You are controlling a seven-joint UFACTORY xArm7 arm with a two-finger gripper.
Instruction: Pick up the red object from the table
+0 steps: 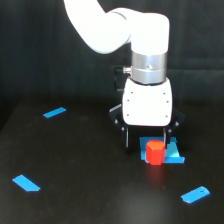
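The gripper (146,141) hangs low over the table (75,165), its white housing directly above the work and two dark fingers reaching down, one at the exterior view's left (125,136) and one at the right (167,136). The fingers stand apart with a clear gap between them; nothing is clamped. The red object (155,152) sits on the table just below and slightly toward the right finger, resting on or against a flat blue square piece (172,154); from this angle I cannot tell whether the block lies between the fingers or a little in front of them. Judged from this, the step in hand is the final approach before the grasp: the block is not yet held. The next move calls for a short descent so the fingers straddle the block, a small correction toward the exterior view's right if it is off-centre, then closing and lifting straight up. The blue piece beneath should not shift or lift with the block. Other blue markers lie well apart: one at upper left (54,112), one at lower left (26,183), one at lower right (195,194). Open dark table surrounds the block on every side, and no table edge shows near it.
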